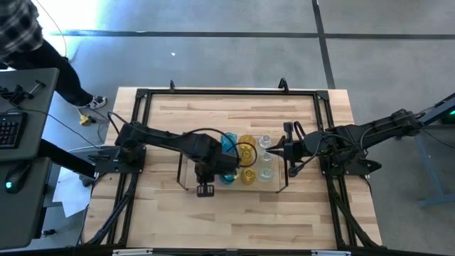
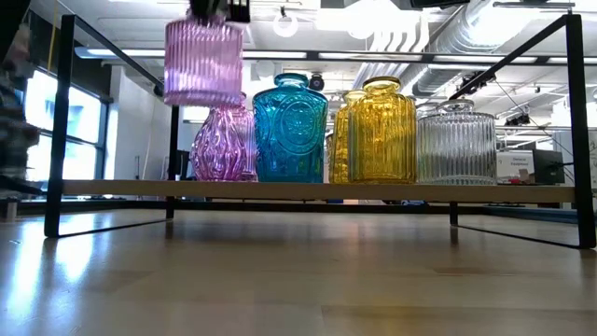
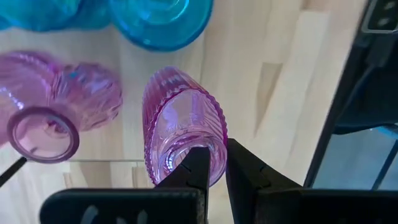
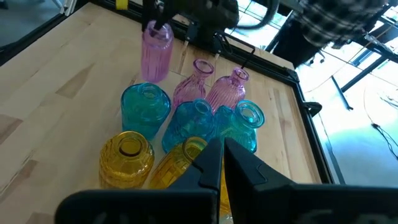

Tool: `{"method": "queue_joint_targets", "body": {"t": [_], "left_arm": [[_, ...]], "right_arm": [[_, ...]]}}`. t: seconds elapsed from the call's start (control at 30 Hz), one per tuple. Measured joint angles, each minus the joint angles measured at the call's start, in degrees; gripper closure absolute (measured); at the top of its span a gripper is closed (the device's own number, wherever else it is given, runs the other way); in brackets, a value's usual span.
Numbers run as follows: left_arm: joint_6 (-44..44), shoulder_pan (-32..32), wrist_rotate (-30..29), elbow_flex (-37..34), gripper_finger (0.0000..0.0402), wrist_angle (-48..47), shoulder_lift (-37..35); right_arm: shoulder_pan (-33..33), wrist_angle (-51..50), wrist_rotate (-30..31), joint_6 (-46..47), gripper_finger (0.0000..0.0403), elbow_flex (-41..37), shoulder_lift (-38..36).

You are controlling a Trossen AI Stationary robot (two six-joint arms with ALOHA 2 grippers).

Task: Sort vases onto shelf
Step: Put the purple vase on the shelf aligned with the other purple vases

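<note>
Left tool [image 3: 212, 163] pinching ribbed pink glass vase [image 3: 183, 127] rim above the shelf [image 2: 308, 190]; right tool [image 4: 222, 155] closed, empty.

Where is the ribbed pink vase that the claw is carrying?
The ribbed pink vase hangs from the left claw above the left end of the shelf, just over the other pink vases beside a blue vase.

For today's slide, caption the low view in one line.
Left hand holds a ribbed pink vase above the shelf of coloured vases.
</note>
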Motion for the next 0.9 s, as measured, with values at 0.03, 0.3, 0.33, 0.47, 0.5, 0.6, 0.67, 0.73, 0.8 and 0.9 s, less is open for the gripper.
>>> {"method": "queue_joint_targets", "body": {"t": [0.03,0.3,0.33,0.47,0.5,0.6,0.67,0.73,0.8,0.9], "left_arm": [[-0.05,0.09,0.0,-0.79,0.0385,-0.01,0.02],[-0.05,0.52,0.46,-7.2,0.0385,2.71,0.0],[0.01,0.58,0.67,-7.93,0.0385,3.53,0.0],[0.93,0.91,1.82,-9.82,0.0385,6.78,0.05],[0.94,0.96,1.81,-10.17,0.0385,7.71,0.04],[1.39,1.27,1.71,-10.81,0.0385,8.59,-0.01],[1.41,1.43,1.7,-11.75,0.0385,9.21,-0.09],[1.45,1.6,1.68,-12.61,0.0385,10.14,-0.03],[1.58,1.61,1.67,-13.26,0.0385,10.61,-0.04],[2.23,1.64,1.43,-13.32,0.0385,11.45,-0.02]], "right_arm": [[0.0,0.01,0.0,-0.11,0.0403,0.0,-0.02],[0.01,-0.04,-0.02,-0.21,0.0403,0.0,-0.02],[0.01,-0.03,-0.02,-0.21,0.0403,0.0,-0.01],[0.0,-0.04,-0.02,-0.22,0.0403,0.0,0.0],[0.0,-0.04,-0.02,-0.23,0.0403,0.0,-0.02],[0.02,-0.06,-0.02,-0.28,0.0403,0.0,-0.02],[0.01,-0.07,-0.02,-0.28,0.0403,0.0,0.0],[0.01,-0.15,-0.02,-0.26,0.0403,0.0,-0.02],[0.02,-0.24,-0.02,-0.26,0.0403,0.0,-0.02],[0.0,-0.3,-0.02,-0.23,0.0403,0.0,-0.02]]}}
